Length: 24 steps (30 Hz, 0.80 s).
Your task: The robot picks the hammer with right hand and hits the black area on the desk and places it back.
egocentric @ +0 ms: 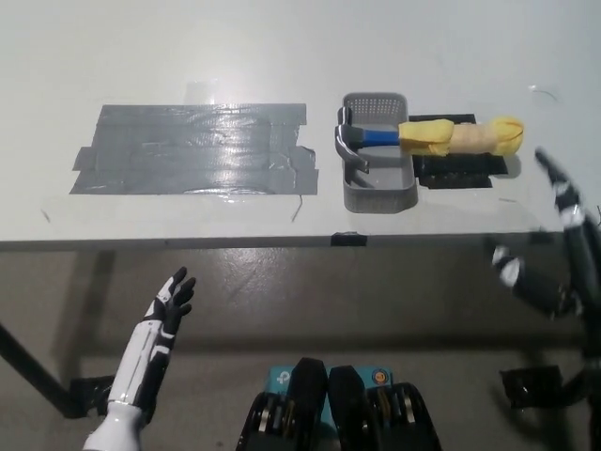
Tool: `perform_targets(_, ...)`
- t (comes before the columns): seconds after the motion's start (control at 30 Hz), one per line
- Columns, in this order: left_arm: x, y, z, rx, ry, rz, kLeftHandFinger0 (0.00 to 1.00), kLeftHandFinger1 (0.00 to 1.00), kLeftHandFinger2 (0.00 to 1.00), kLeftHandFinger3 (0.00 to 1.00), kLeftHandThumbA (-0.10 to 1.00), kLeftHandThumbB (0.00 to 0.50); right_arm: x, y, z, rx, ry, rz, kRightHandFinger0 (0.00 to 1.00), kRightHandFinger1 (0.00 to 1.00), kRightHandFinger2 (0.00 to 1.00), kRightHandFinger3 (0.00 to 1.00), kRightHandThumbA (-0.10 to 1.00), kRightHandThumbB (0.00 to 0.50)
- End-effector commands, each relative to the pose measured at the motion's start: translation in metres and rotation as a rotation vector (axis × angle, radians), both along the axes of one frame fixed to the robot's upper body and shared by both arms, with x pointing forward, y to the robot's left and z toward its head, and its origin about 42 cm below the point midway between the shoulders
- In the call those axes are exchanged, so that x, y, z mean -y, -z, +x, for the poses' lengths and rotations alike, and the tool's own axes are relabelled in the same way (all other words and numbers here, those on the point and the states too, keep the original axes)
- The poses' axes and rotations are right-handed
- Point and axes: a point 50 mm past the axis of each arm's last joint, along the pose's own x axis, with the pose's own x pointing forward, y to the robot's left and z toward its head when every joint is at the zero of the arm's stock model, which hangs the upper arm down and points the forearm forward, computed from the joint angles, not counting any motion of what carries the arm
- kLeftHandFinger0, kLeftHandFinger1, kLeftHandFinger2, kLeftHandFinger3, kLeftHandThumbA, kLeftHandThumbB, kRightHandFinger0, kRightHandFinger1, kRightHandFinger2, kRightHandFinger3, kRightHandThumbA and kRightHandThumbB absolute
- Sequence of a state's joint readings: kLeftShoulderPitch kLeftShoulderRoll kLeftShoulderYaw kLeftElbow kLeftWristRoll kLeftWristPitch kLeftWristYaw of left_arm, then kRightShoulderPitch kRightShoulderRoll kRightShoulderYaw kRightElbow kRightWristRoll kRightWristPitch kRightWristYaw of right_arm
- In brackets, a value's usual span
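Head view: right hand (554, 254) spread beside desk (282, 56).

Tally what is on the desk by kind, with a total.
Hammer: 1
Grey tray: 1
Taped patch: 1
Black pad: 1
Total: 4

The hammer lies across the tray, its wrapped handle over the pad. Left hand and right hand are both open and off the desk.
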<state>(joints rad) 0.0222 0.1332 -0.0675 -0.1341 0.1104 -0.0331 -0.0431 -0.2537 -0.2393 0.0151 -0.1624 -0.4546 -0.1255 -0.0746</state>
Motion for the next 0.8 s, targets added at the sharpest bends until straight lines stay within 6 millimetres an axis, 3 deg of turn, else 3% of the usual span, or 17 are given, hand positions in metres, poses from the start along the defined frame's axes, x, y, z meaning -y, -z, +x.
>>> perform_targets(0.0, 0.003, -0.011, 0.003, 0.070, 0.030, 0.019, 1.00, 1.00, 1.00, 1.00, 1.00, 0.165, 0.000, -0.029, 0.019, 0.101, 0.088, -0.132, 1.00, 1.00, 1.00, 1.00, 0.68, 0.261)
perform_targets(0.1, 0.002, -0.011, 0.002, 0.067, 0.023, 0.029, 1.00, 1.00, 1.00, 1.00, 1.00, 0.184, -0.004, -0.047, 0.044, 0.115, 0.131, -0.256, 1.00, 1.00, 1.00, 1.00, 0.77, 0.292)
perform_targets(0.17, 0.000, -0.010, 0.002, 0.072, 0.019, 0.043, 1.00, 1.00, 1.00, 1.00, 1.00, 0.190, -0.010, -0.060, 0.059, 0.091, 0.128, -0.328, 1.00, 1.00, 1.00, 1.00, 0.78, 0.315)
perform_targets(0.2, 0.000, -0.010, 0.002, 0.071, 0.019, 0.046, 1.00, 1.00, 1.00, 1.00, 1.00, 0.192, -0.013, -0.064, 0.068, 0.058, 0.136, -0.381, 1.00, 1.00, 1.00, 1.00, 0.81, 0.351)
perform_targets(0.37, -0.002, -0.009, 0.001, 0.061, 0.013, 0.052, 1.00, 1.00, 1.00, 1.00, 1.00, 0.197, -0.027, -0.067, 0.092, -0.033, 0.158, -0.501, 1.00, 1.00, 1.00, 1.00, 0.90, 0.405)
perform_targets(0.43, -0.003, -0.009, 0.001, 0.064, 0.015, 0.054, 1.00, 1.00, 1.00, 1.00, 1.00, 0.199, -0.033, -0.066, 0.099, -0.069, 0.169, -0.562, 1.00, 1.00, 1.00, 1.00, 1.00, 0.440)
perform_targets(0.53, -0.004, -0.009, 0.001, 0.062, 0.012, 0.059, 1.00, 1.00, 1.00, 1.00, 1.00, 0.199, -0.040, -0.064, 0.106, -0.105, 0.166, -0.590, 1.00, 1.00, 1.00, 1.00, 1.00, 0.484)
perform_targets(0.77, -0.004, -0.008, -0.001, 0.058, 0.014, 0.061, 1.00, 1.00, 1.00, 1.00, 1.00, 0.194, -0.055, -0.060, 0.118, -0.144, 0.175, -0.625, 1.00, 1.00, 1.00, 1.00, 1.00, 0.454)
